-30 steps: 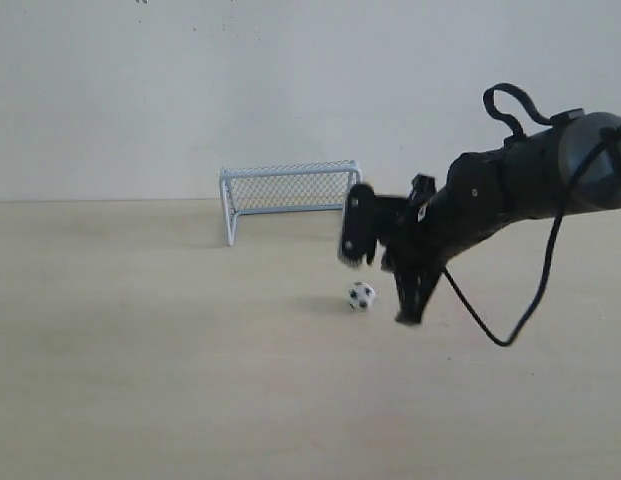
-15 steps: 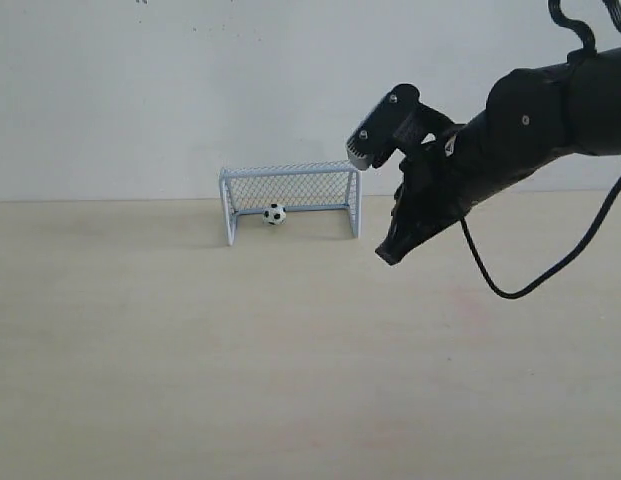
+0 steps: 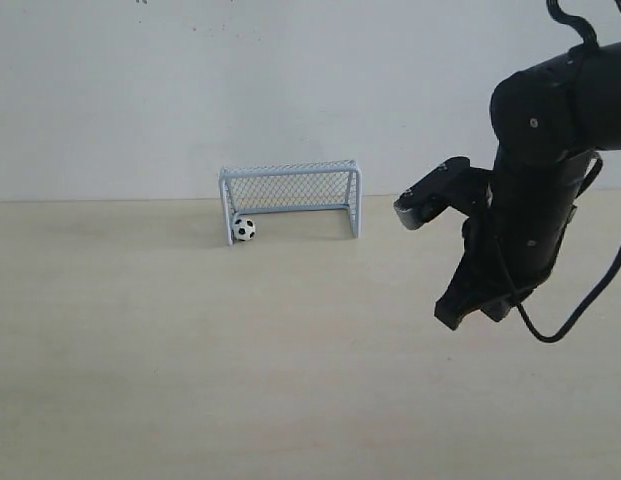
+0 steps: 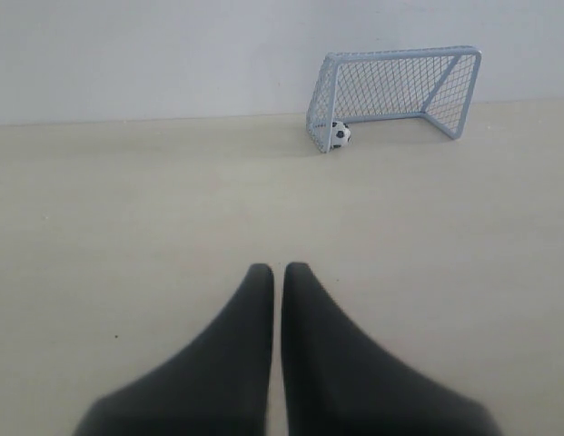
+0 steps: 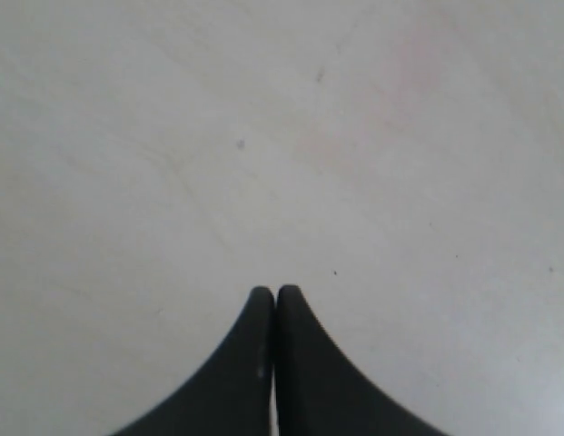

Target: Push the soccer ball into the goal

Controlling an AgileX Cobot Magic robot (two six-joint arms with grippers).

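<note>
The soccer ball (image 3: 244, 229), tiny and white with black patches, rests on the table inside the goal (image 3: 290, 167), right by its left post. The left wrist view shows the same ball (image 4: 340, 135) just inside the goal (image 4: 400, 53) at one post. My right gripper (image 3: 457, 312) hangs above the table far to the right of the goal, pointing down, shut and empty. Only bare tabletop lies under the right gripper (image 5: 275, 291) in its wrist view. My left gripper (image 4: 278, 268) is shut and empty, well short of the goal; the exterior view does not show it.
A pale wooden tabletop (image 3: 190, 340) runs back to a plain white wall (image 3: 190, 90) just behind the goal. A black cable (image 3: 580, 310) loops off the right arm.
The ball went from in front of the right gripper into the goal, then rolled to the left post. The right arm swung up and drew back to the right.
</note>
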